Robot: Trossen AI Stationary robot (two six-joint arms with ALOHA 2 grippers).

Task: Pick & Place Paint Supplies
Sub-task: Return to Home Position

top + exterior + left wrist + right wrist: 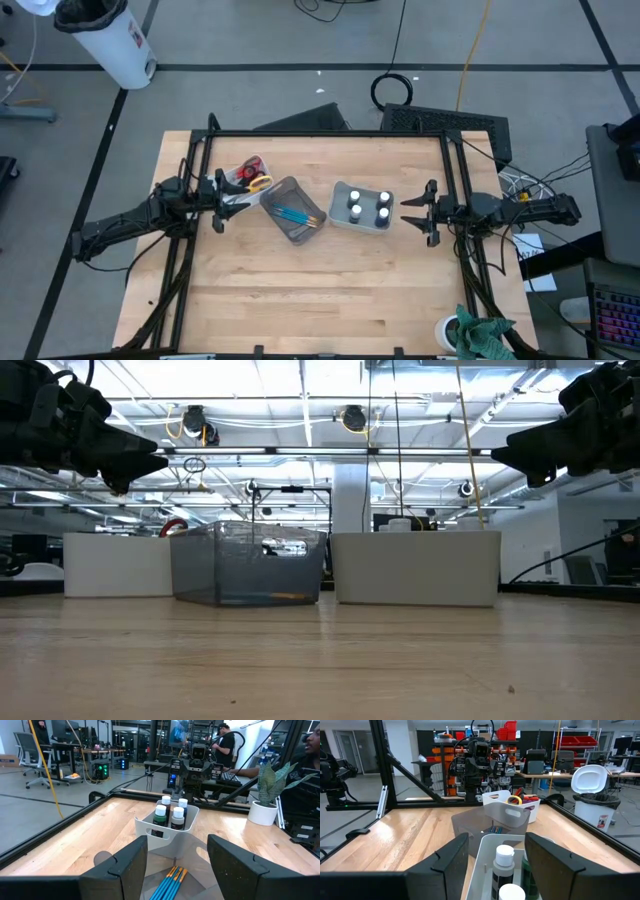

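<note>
Brushes (296,214) lie in the grey bin (283,188), with bottles (368,205) and scissors (252,178) binned too. The left gripper (225,203) and right gripper (412,212) have fingers released and empty. Sorting appears finished.

The bottle bin (339,190) and the scissors bin (240,168) stand close on either side of the dark bin (284,193); in front of it the counter (320,290) lies open.

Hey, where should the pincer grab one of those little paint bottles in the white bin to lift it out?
Take a paint bottle by its white cap, coming straight down. All four stand upright, packed together inside the white bin, so its walls and the neighbours block a side approach. The open right pincer is nearest.
</note>
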